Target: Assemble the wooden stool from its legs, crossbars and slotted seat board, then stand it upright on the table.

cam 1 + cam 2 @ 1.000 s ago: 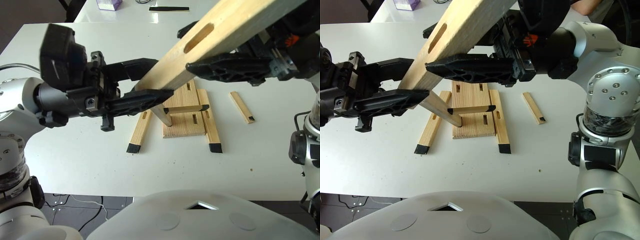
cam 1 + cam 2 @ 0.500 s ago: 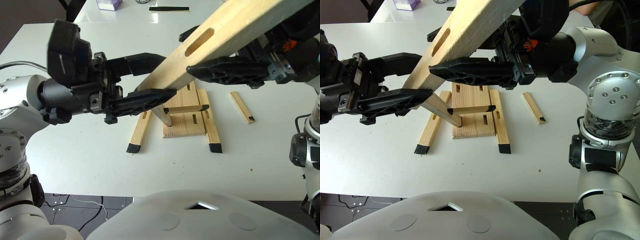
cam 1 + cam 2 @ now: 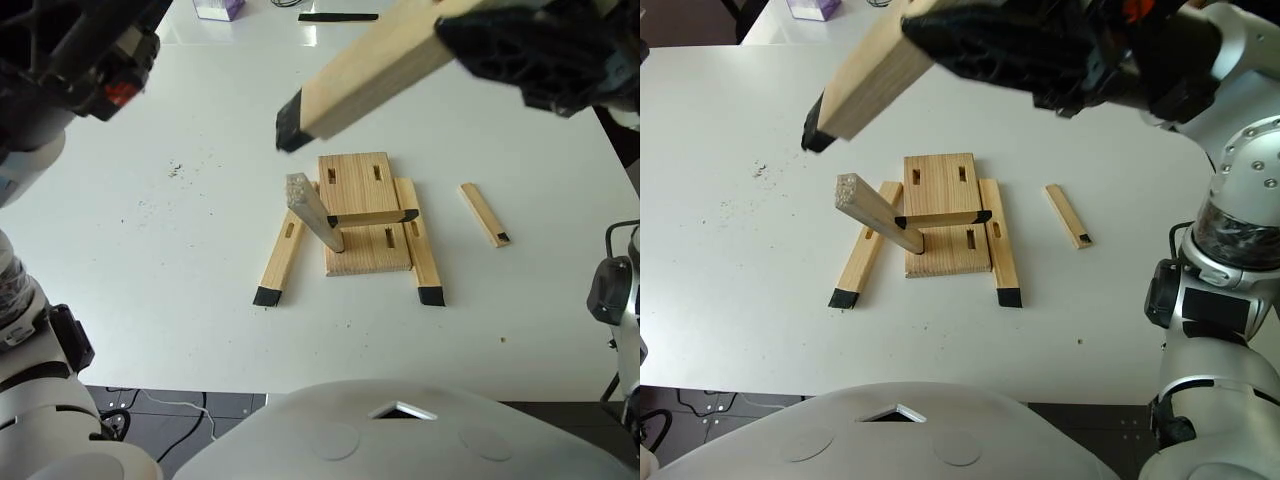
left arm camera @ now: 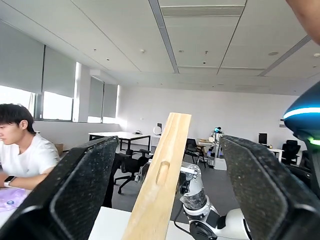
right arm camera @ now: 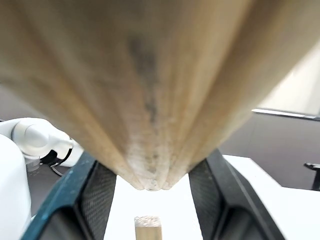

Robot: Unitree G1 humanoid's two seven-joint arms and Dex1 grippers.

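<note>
My right gripper is shut on a long wooden leg and holds it slanted in the air above the table, black-capped end lowest. Under it lies the slotted seat board. One leg stands tilted in a slot of the board, and a crossbar juts from that leg. Two more legs lie flat on either side, one on the left and one on the right. A short crossbar lies apart to the right. My left gripper is raised at the upper left, open, with the held leg beyond its fingers.
A purple box and a black strip sit at the table's far edge. Small specks of debris dot the table left of the board. Bare white table spreads to the left and front.
My left gripper has let go of the long leg and swung up and away to the upper left. The right gripper keeps the leg, whose black-capped end now hangs free.
</note>
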